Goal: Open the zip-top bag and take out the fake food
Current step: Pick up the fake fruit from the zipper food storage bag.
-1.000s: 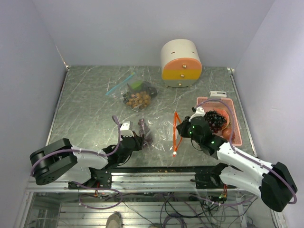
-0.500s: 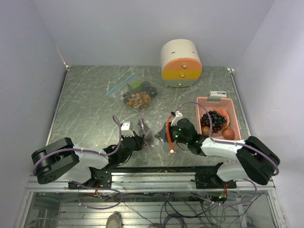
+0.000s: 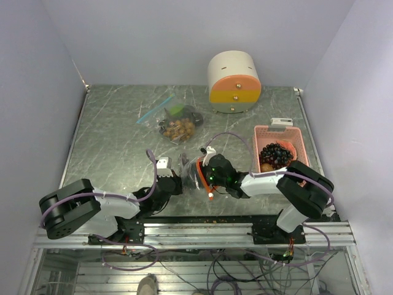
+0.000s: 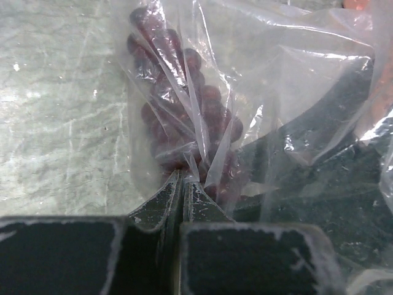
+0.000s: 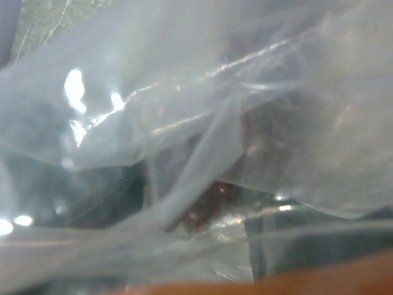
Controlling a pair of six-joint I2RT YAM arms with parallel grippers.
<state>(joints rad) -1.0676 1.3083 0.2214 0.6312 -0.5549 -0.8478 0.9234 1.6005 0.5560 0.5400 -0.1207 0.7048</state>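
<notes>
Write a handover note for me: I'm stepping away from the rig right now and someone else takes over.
Left gripper: shut on the near bag's film.
Right gripper: at that bag's orange zip; it is open and closing.
Red grapes: inside the near bag.
Far bag, blue zip: holds tan grapes and a green piece.
Done: dark grapes and orange fruits lie in the pink basket.
Left: empty the near bag, then open and empty the far bag.
</notes>
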